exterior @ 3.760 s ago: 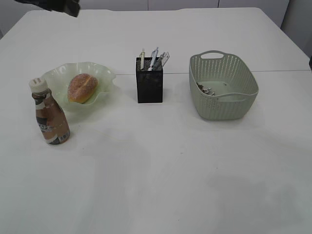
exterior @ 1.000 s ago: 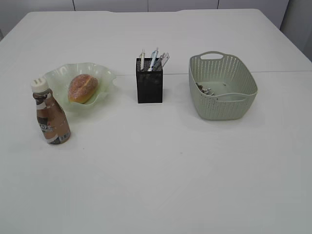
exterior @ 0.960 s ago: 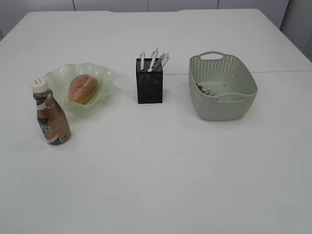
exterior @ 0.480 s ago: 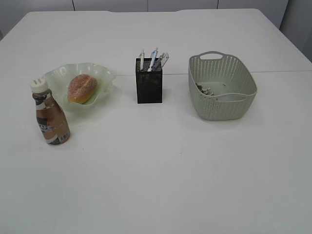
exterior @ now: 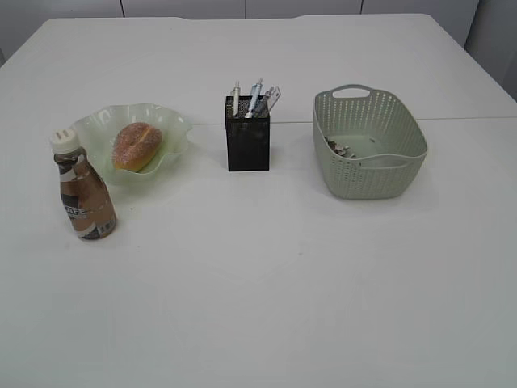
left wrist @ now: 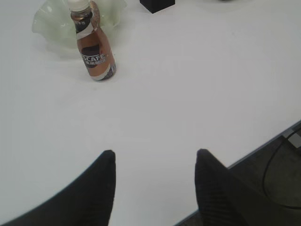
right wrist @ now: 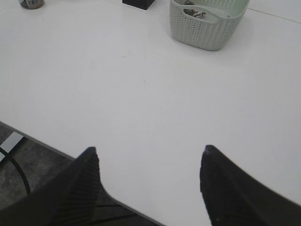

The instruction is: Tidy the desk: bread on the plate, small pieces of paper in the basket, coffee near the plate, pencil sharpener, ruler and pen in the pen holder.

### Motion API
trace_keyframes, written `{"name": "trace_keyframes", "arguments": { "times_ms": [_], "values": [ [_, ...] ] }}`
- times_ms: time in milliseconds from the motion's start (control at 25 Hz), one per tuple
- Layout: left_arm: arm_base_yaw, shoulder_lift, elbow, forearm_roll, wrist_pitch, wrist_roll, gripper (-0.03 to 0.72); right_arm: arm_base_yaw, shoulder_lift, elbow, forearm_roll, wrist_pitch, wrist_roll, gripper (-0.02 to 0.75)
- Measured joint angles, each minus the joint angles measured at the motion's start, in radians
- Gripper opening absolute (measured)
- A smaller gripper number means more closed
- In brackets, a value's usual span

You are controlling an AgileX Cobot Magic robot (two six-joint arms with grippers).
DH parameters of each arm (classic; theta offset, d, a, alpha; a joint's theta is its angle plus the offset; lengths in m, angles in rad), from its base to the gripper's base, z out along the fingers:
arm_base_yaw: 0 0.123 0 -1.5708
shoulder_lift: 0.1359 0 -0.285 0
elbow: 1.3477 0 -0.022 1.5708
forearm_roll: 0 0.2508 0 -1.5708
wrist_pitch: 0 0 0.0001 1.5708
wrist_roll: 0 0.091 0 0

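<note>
On the white desk (exterior: 266, 283) the bread (exterior: 136, 146) lies on the pale green ruffled plate (exterior: 95, 127) at the left. The brown coffee bottle (exterior: 83, 187) stands upright just in front of the plate. The black mesh pen holder (exterior: 247, 135) holds pens (exterior: 255, 97) and other upright items; I cannot make out the ruler or pencil sharpener. The grey-green basket (exterior: 368, 144) holds the small pieces of paper (exterior: 340, 149). My left gripper (left wrist: 155, 153) is open and empty above the desk's near edge, well back from the coffee bottle (left wrist: 94, 44). My right gripper (right wrist: 149, 149) is open and empty, far from the basket (right wrist: 207, 21).
Neither arm shows in the exterior view. The desk's near edge runs under both grippers, with floor and cables (left wrist: 282, 165) beyond it. The plate (left wrist: 49, 26) shows at the top left of the left wrist view, the pen holder (left wrist: 157, 4) at its top edge.
A dark arm part seen at the top left of the exterior view earlier has left the frame. Over the last second nothing on the desk has moved.
</note>
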Motion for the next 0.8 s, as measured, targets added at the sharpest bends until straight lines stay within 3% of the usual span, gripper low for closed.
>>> {"name": "trace_keyframes", "arguments": {
  "times_ms": [320,400,600,800],
  "values": [
    [0.015,0.000,0.000,0.000,0.000,-0.002,0.373,-0.035,0.000,0.000,-0.006,0.000,0.005,0.521],
    [0.052,0.000,0.004,0.000,0.000,-0.001,0.368,-0.110,0.000,0.000,-0.006,0.000,0.005,0.521],
    [0.225,0.000,0.004,0.000,0.000,-0.001,0.360,-0.347,0.000,0.000,-0.010,-0.002,0.007,0.521],
    [0.294,0.000,0.004,0.000,0.000,-0.002,0.360,-0.397,0.000,0.000,-0.012,-0.002,0.007,0.521]
  ]
}}
